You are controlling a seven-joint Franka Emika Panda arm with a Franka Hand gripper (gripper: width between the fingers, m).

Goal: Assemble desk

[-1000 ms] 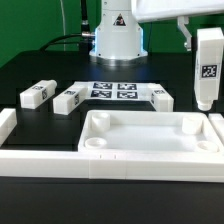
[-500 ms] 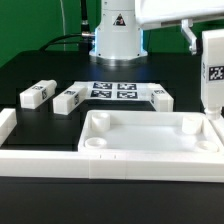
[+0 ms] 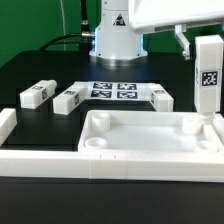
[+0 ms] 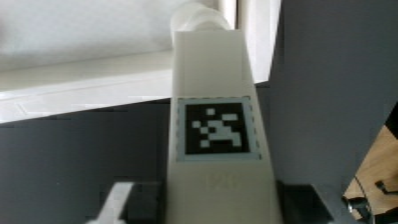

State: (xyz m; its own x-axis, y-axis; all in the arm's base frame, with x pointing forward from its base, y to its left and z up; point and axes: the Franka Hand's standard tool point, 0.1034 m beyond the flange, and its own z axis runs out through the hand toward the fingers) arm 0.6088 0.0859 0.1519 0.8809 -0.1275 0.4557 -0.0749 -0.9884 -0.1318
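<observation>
White arm base [image 3: 118,42], blue light ring [image 3: 98,36], dark triangular emblem [image 3: 117,18]; gripper [image 4: 208,202] pale grey.

— Where is the tabletop?
— The tabletop [image 3: 150,133] lies flat on the surface, hollow side up. It is a white shallow tray with a raised rim and a round socket in each corner.
— And the legs?
— Three lie flat beyond it, tags showing. The first leg block [image 3: 37,94] and second leg block [image 3: 70,99] are side by side toward the exterior view's left, the third leg block [image 3: 160,98] toward its right. The fourth leg block [image 3: 207,75] stands upright, clamped in my tool [image 4: 210,200], its lower end at the tabletop's far corner on that right side. Seated or not, I cannot tell.
</observation>
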